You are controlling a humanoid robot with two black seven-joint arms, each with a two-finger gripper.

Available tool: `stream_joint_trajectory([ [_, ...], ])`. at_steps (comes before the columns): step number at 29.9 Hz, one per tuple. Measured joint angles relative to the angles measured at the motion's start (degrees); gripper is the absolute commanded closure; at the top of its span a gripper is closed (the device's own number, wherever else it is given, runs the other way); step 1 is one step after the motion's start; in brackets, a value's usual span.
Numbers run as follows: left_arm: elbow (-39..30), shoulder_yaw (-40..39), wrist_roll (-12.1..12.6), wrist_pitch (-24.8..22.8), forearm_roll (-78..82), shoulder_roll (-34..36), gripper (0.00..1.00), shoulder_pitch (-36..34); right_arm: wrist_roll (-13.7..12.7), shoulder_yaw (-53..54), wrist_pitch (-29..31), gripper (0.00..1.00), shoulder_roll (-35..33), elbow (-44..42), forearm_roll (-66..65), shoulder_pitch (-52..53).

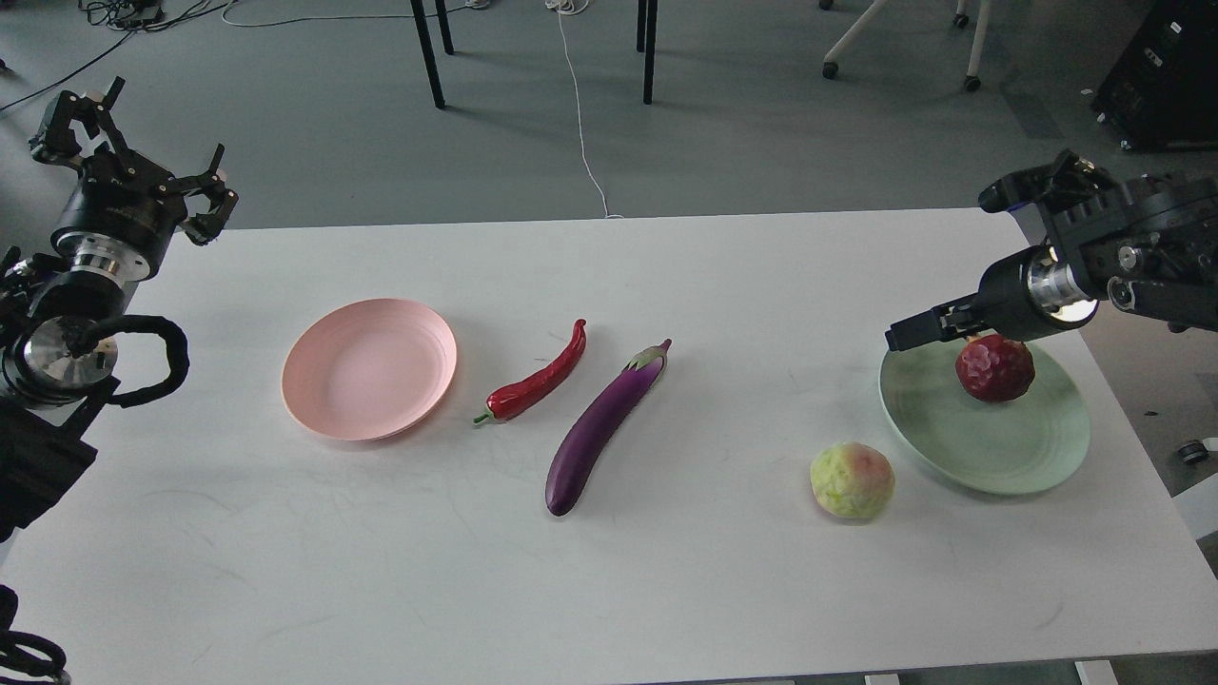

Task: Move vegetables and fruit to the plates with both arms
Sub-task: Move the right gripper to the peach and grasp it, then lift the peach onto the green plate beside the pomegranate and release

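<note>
A: Right arm first. Its black claw gripper (937, 331) reaches in from three o'clock, and the fingers (915, 331) point toward nine, low over the far rim of the pale mint green round plastic plate (980, 455).

B: Holding anything?

A: No, nothing. The round dark red pomegranate (994, 368) sits in the plate's far half, tucked just under the gripper's wrist. There is nothing between the fingertips, but I cannot tell from here how far open or closed the fingers are.

B: And the other fruit?

A: The round yellow-green fruit with a pink blush (852, 480) rests on the white worktop (666, 590), just beside the green plate at its eight o'clock side, not touching it.

B: Over to the left.

A: The left black claw gripper (143, 152) is raised at the worktop's ten o'clock corner, fingers (211, 205) spread wide apart, gripping nothing.

B: The vegetables?

A: Both lie mid-worktop. The long curved glossy red chili pepper (539, 381) lies at three o'clock of the pale pink round plastic plate (369, 368), green stem toward seven. The slender purple eggplant (601, 430) lies near it on the chili's right, roughly parallel, apart from it, cap toward one o'clock. The pink plate holds nothing.
</note>
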Motion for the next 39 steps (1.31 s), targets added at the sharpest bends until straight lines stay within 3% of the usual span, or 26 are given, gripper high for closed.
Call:
stream_joint_trajectory([
  [7, 0.0, 0.0, 0.0, 0.0, -0.1, 2.0, 0.01, 0.0, 0.0, -1.2, -0.4, 0.05, 5.9, 5.1, -1.6, 1.7],
  [16, 0.0, -0.1, -0.1, -0.3, -0.4, 3.9, 0.01, 0.3, 0.1, -4.1, -1.6, 0.09, 8.8, 7.6, -3.1, -0.8],
  [22, 0.0, -0.1, 0.0, -0.2, -0.5, 4.5, 0.01, 0.4, 0.2, -6.1, -2.7, 0.22, 11.5, 7.6, -4.4, -4.0],
  [27, 0.0, -0.1, 0.0, -0.2, -0.5, 5.5, 0.01, 0.6, 0.3, -7.6, -3.4, 0.43, 12.3, 7.5, -5.1, -4.4],
  [34, 0.0, -0.1, 0.0, -0.3, -0.5, 5.6, 0.01, 0.9, 0.3, -7.2, -3.7, 0.47, 11.5, 7.1, -6.1, -1.3],
  [39, 0.0, -0.1, 0.0, -0.3, -0.4, 5.5, 0.01, 0.9, 0.1, -7.1, -3.8, 0.47, 6.7, 7.1, -6.2, 1.9],
])
